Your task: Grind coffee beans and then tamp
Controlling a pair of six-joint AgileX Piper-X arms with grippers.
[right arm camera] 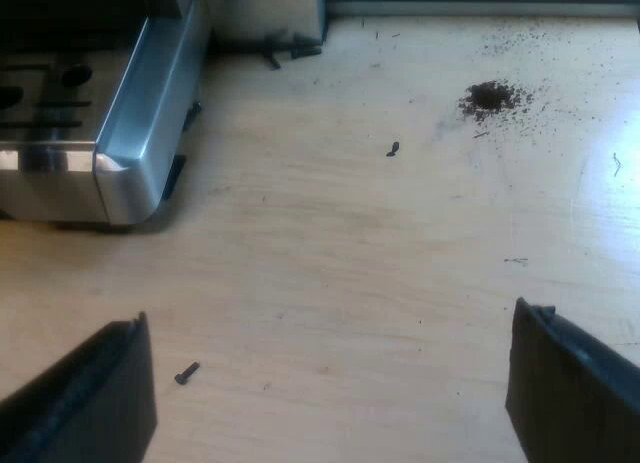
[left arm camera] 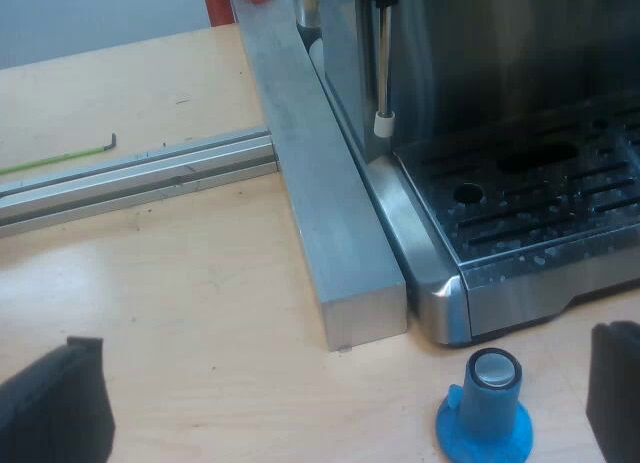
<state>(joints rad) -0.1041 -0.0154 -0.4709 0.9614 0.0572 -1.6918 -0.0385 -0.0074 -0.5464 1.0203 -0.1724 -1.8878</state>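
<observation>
Left wrist view: the left gripper (left arm camera: 335, 398) spreads wide, empty; the tamper (left arm camera: 485, 408) stands upright just beside the machine (left arm camera: 520, 183). Near the machine, the right gripper (right arm camera: 330, 388) also spreads wide, empty. Off-centre closing could topple the tamper.

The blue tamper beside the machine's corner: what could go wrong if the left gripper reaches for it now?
1. The blue plastic tamper with a silvery top stands close to a corner of the steel espresso machine; one finger of the open left gripper may strike the machine or tip the tamper.
2. Loose dark coffee grounds lie on the wooden table ahead of the open right gripper; a sweep there could spread them.
</observation>
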